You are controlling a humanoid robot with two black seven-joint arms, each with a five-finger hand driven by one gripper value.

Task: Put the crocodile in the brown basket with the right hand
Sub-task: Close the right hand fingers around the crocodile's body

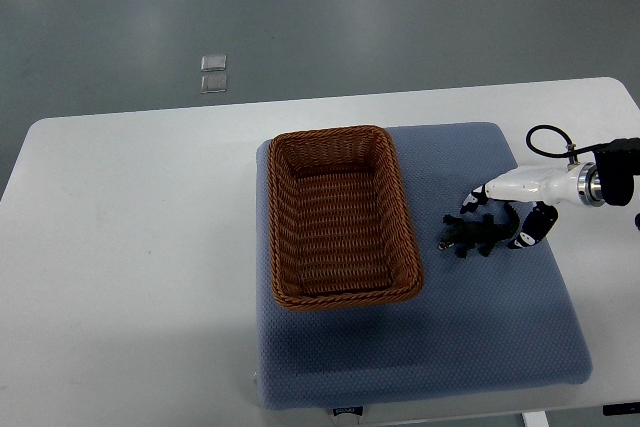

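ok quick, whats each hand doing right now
left hand: not in view
right hand: down over the crocodile on the blue mat; cannot tell whether it grips it

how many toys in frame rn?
1. The crocodile lies on the blue pad, just right of the brown basket, under the right hand. No toy shows inside the basket, and its floor is fully visible, so nothing looks hidden.
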